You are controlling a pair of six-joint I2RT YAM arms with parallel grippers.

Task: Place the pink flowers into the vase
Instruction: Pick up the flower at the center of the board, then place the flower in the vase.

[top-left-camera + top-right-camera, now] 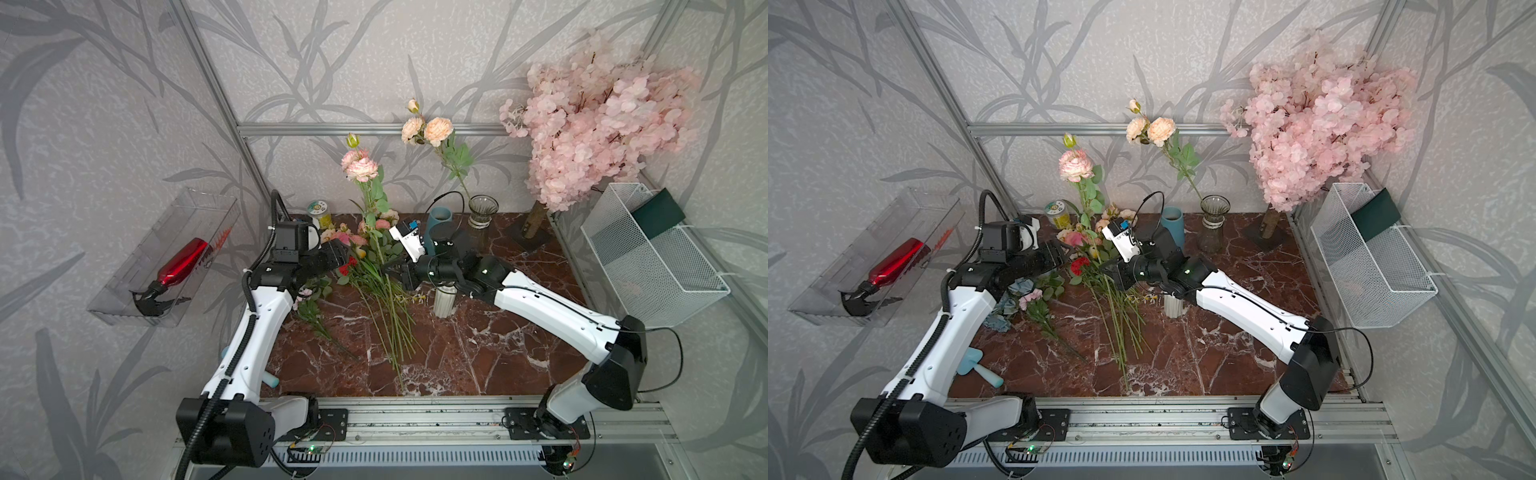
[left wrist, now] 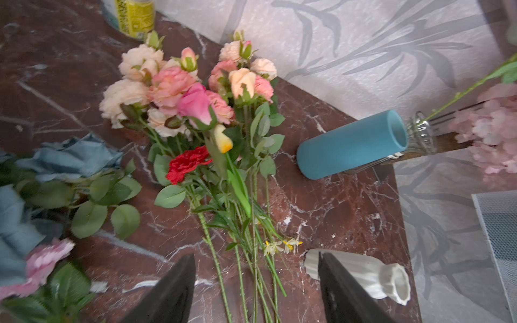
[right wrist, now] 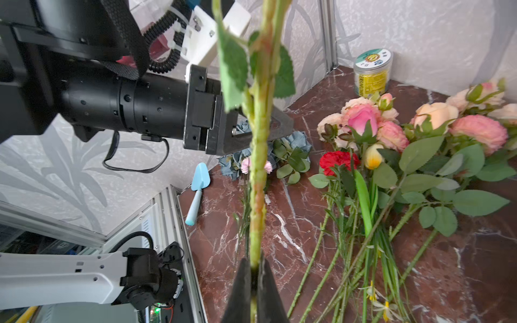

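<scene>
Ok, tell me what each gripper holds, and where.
Right gripper: shut on a pink flower spray, by its bare stem below the leaves. Left gripper: open, holding nothing.

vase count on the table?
3: blue cylindrical vase at the back; clear glass vase beside it, holding one peach spray; white ribbed vase under the right arm. Arms may hide more.

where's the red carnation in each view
In a top view: red carnation just left of centre, beside the yellow bud.
In a top view: red carnation, same spot.
Left wrist: red carnation beside the yellow bud.
Right wrist: red carnation beside the yellow bud.
Shared landmark: yellow jar.
</scene>
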